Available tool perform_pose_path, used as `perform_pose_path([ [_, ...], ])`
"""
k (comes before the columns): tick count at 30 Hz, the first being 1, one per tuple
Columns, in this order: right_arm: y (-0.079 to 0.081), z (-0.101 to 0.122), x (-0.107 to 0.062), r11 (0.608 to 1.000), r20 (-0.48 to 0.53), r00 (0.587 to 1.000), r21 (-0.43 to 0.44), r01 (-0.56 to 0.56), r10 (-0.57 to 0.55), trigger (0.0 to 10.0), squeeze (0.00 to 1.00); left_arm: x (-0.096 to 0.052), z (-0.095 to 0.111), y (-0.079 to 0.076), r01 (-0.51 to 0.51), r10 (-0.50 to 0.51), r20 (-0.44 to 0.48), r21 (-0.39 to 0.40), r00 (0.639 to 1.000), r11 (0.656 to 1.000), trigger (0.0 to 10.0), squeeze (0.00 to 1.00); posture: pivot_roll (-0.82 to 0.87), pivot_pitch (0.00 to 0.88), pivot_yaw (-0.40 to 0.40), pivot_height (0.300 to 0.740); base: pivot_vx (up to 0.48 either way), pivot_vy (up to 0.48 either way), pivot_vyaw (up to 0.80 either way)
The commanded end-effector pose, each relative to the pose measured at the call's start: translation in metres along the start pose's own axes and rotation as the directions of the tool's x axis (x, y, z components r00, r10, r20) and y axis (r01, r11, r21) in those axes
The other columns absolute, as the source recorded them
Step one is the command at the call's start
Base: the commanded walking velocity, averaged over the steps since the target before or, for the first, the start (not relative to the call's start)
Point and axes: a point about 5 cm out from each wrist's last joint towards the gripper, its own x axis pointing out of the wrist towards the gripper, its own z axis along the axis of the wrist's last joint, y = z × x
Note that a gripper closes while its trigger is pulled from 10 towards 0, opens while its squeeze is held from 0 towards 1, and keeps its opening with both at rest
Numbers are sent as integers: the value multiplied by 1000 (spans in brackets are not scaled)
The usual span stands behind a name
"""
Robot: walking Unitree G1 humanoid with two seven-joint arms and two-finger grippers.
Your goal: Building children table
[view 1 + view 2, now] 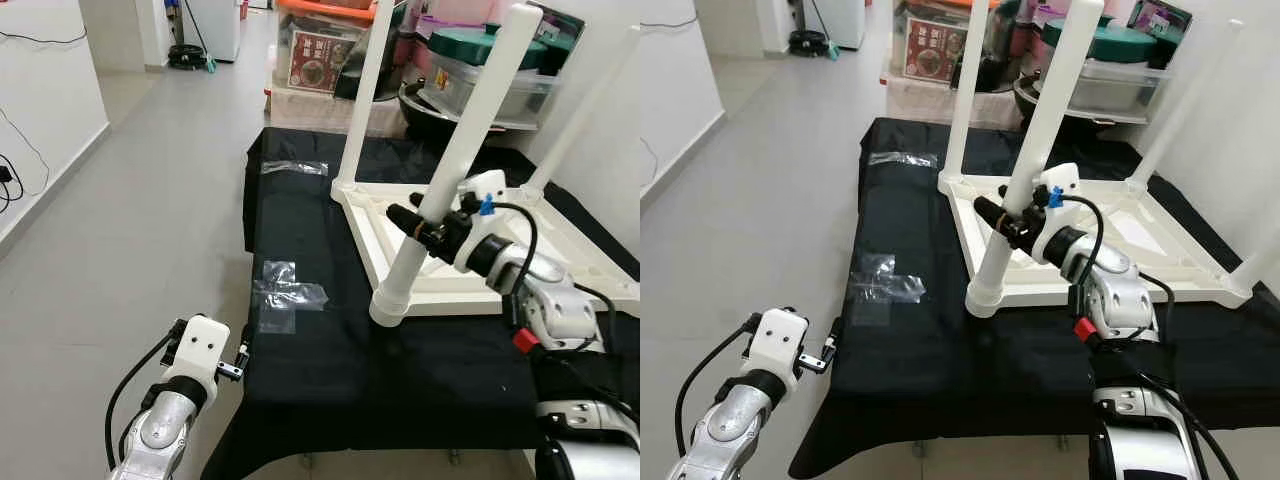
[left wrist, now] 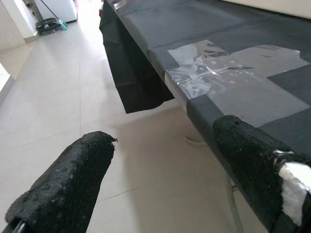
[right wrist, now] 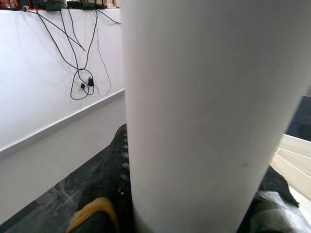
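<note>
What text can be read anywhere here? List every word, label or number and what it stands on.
None can be read.
Red printed box in the clutter behind the black-covered table: pale characters, too small and blurred to read.
White table leg and right gripper: no markings visible.

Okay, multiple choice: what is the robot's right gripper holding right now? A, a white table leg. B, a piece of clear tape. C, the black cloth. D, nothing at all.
A: the right gripper is closed around the nearest white table leg of the upturned table, and the right wrist view shows that leg pressed between its fingers.
</note>
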Motion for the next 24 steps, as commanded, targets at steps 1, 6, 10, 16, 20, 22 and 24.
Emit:
perform_pose_path([
  [1, -1, -1, 1, 1000, -18, 1000, -26, 0, -1, 0, 0, -2, -5, -2, 16, -16, -17, 5, 1000, 1000, 10000, 0, 99, 0, -144, 740, 0, 0, 0],
  [6, -6, -4, 1, 994, -38, 994, -25, 103, -104, 0, 0, -1, -5, -4, 24, -23, -15, 3, 1000, 1000, 10000, 0, 96, 0, -143, 740, 0, 0, 0],
  [10, -26, -20, -7, 764, -74, 762, -15, 645, -644, 0, 0, 0, -4, -6, 30, -30, -12, 0, 999, 1000, 10000, 0, 92, 0, -135, 740, 0, 0, 0],
  [16, -15, -40, -20, 488, -56, 484, -73, 870, -873, 0, 0, 0, -4, -7, 34, -34, -12, 2, 999, 999, 10000, 0, 100, 0, -140, 740, 0, 0, 0],
  [20, 2, -50, -10, 470, -89, 465, -43, 882, -881, 0, 0, 1, -3, -7, 27, -27, -9, -3, 1000, 1000, 10000, 0, 107, 0, -143, 740, 0, 0, 0],
  [22, 5, -50, -5, 484, -110, 478, -37, 874, -872, 0, 0, -1, -3, -8, 30, -30, -11, -3, 999, 1000, 10000, 0, 106, 0, -146, 740, 0, 0, 0],
  [24, 5, -50, -5, 484, -110, 478, -37, 874, -872, 0, 0, -1, -3, -8, 30, -30, -11, -3, 999, 1000, 10000, 0, 106, 0, -146, 740, 0, 0, 0],
])
